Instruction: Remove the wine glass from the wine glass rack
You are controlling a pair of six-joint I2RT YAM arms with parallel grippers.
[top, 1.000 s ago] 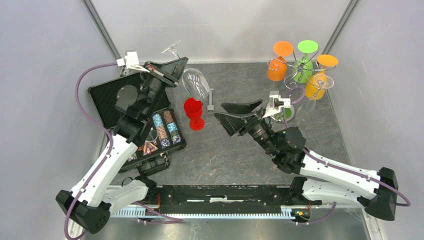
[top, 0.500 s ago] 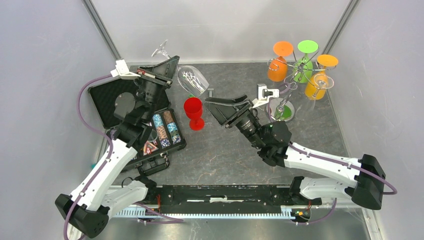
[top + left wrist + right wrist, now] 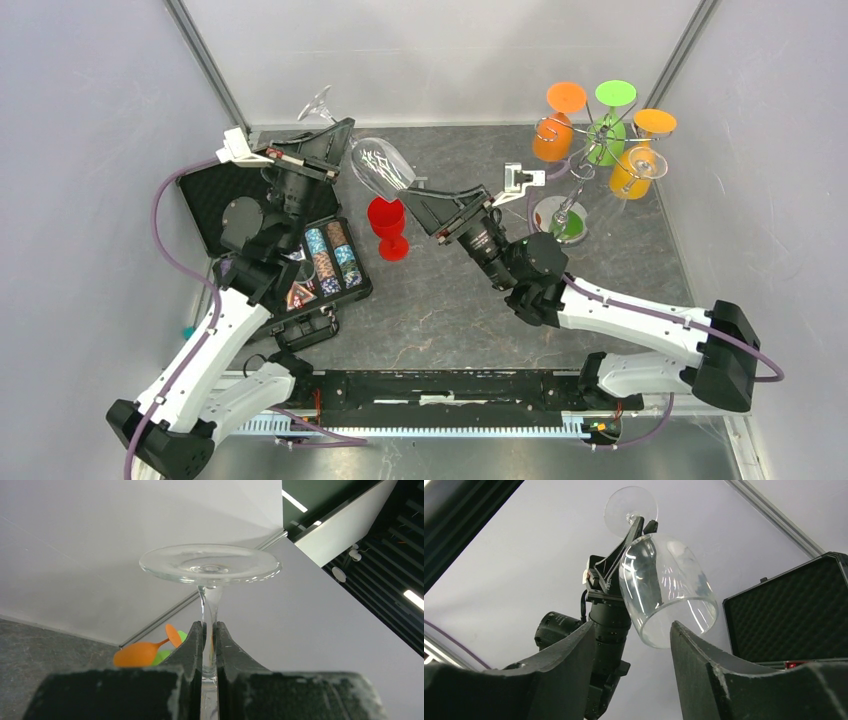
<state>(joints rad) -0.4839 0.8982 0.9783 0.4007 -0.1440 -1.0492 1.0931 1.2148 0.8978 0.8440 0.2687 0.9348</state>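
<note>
Clear wine glass (image 3: 380, 168), see-through and tipped over, hangs in the air, well apart from the thin silver wire wine glass rack (image 3: 553, 211). I think it is off the rack now. The left gripper (image 3: 209, 632) is squeezed tight on the thin stem. The right gripper (image 3: 631, 629) has its fingers wide apart, just under the bowl, holding nothing. Next it likely needs to close softly round the bowl.

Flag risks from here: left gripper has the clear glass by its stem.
1. The left gripper pinches only the thin stem of the wine glass, with the bowl tilted out sideways. It may pivot or slip.
2. The open right gripper is close to the bowl rim. Closing hard or off-centre could crack or knock it.
3. The red glass stands on the table near the bowl, so a drop may hit it.
</note>
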